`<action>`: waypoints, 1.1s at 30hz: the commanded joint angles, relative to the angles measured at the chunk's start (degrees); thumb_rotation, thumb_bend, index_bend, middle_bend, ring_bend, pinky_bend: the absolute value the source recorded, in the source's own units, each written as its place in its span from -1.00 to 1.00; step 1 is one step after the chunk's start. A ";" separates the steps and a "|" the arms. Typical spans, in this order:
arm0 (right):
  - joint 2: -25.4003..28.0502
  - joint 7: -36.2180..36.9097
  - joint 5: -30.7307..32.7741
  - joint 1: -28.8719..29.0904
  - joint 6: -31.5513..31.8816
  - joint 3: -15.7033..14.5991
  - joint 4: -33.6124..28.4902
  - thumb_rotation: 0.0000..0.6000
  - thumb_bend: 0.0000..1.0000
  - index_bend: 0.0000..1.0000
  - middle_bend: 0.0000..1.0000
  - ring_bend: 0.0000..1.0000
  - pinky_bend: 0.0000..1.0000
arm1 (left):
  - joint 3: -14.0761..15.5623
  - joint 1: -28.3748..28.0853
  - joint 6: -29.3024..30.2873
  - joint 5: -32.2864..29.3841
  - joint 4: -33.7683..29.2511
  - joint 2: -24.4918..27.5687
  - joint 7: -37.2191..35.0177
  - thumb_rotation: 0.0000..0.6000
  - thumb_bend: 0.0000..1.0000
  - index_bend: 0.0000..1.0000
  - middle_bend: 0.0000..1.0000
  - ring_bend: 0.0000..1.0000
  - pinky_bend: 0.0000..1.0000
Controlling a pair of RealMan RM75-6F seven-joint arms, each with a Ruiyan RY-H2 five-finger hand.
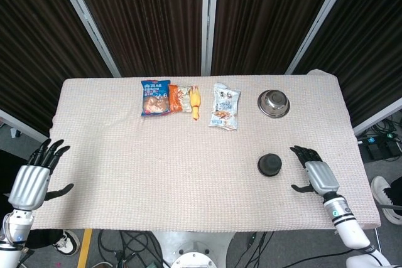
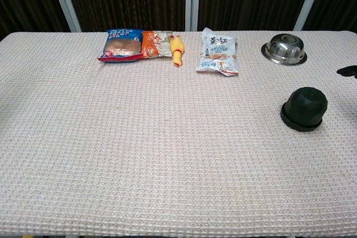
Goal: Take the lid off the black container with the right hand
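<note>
Reaching over the worktop [image 1: 125, 161], the right hand [image 1: 316, 174] hovers empty with fingers spread beside the lidded black container [image 1: 269, 165], apparently lining up to grasp its lid.

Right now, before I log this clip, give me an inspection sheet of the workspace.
Surface: table under a beige waffle-weave cloth.
Job's things: black container, lid on, untouched.
Clutter: steel bowl, blue snack bag, orange packet, yellow toy, white packet, all along the far edge.
Hands: right hand open, beside the container, apart from it; left hand open, off the table's edge.
Cables: on the floor below the near edge.
Surroundings: dark curtains behind.
</note>
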 commanded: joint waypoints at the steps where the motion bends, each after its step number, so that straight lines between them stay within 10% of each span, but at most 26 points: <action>1: -1.49 0.44 0.32 1.03 -0.89 0.50 1.27 1.00 -0.91 -1.00 -0.91 -1.00 -1.00 | 0.19 -0.04 -0.45 -0.13 0.13 0.01 -0.01 1.00 -0.83 -0.70 -0.84 -1.00 -0.66; 33: -8.32 1.20 4.12 5.99 -6.74 1.92 6.29 1.00 -0.86 -1.00 -0.80 -1.00 -1.00 | 0.44 0.13 -0.70 -0.41 1.68 -0.31 -1.17 1.00 -0.83 -0.70 -0.83 -1.00 -0.66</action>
